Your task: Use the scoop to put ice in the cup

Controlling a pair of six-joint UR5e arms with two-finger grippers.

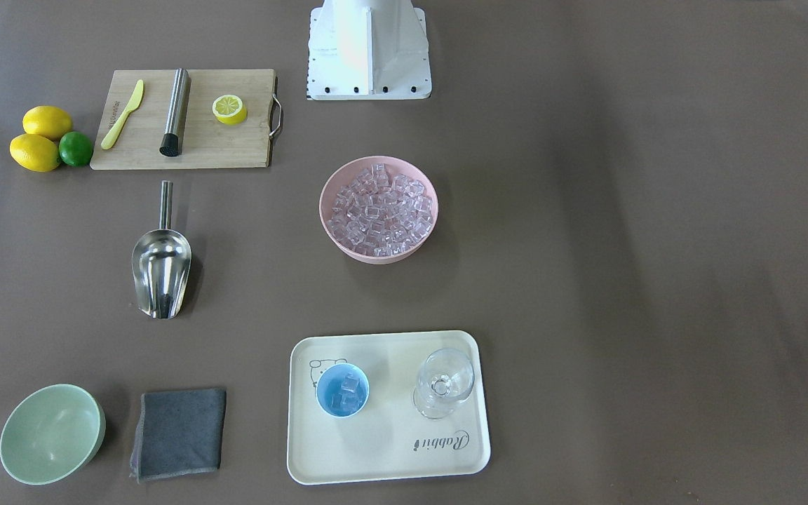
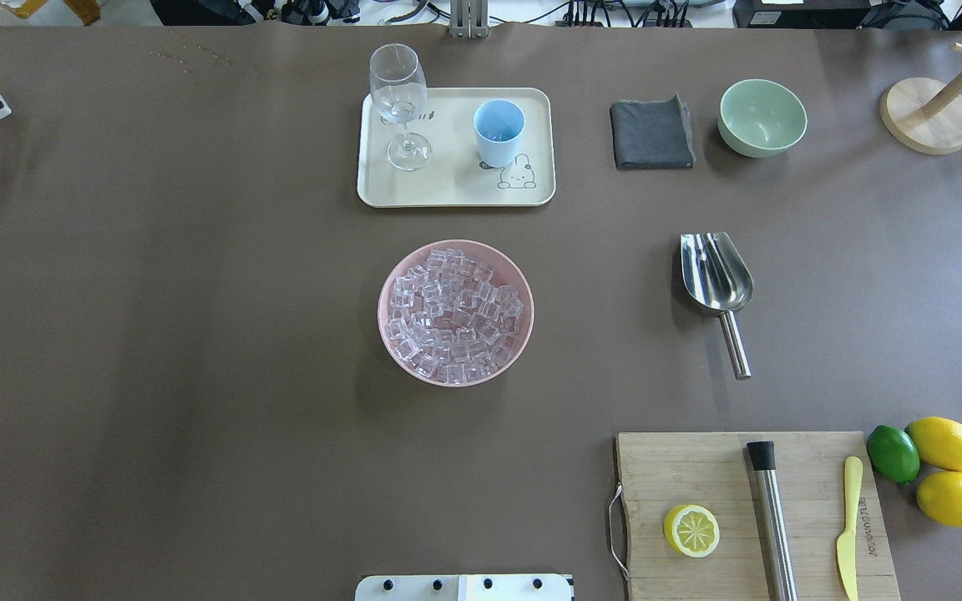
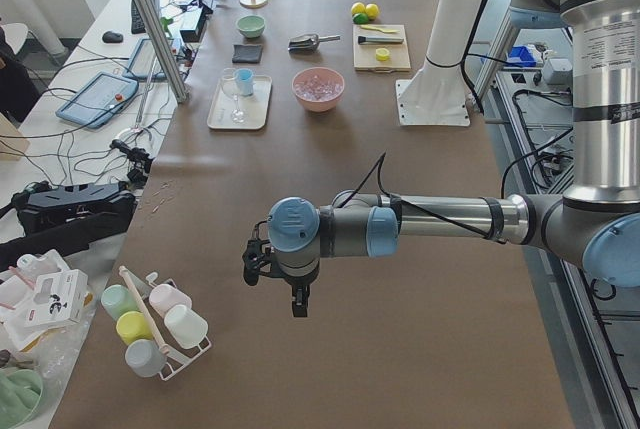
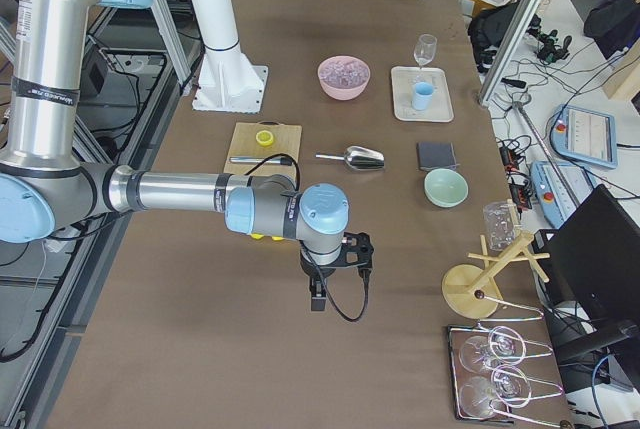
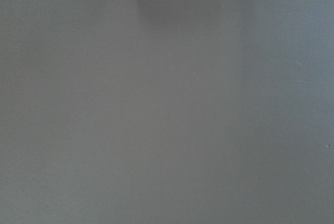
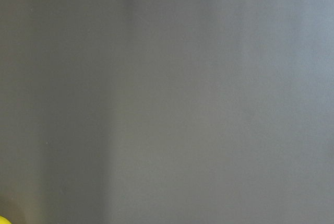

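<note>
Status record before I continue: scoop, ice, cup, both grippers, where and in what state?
scoop: lying on the table, pan empty, nothing holding it
ice: heaped in the pink bowl; a few cubes in the cup
cup: upright on the tray beside the stemmed glass
left gripper: over the table, far from the scoop; empty, whether open or closed cannot be told
right gripper: likewise away from the scoop; empty, whether open or closed cannot be told

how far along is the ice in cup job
Done: a few ice cubes sit in the cup. In hand: nothing; the scoop lies empty on the table, and the left gripper and right gripper hang far from it at the table's ends. Left: possibly more scoops from the full pink bowl.
</note>
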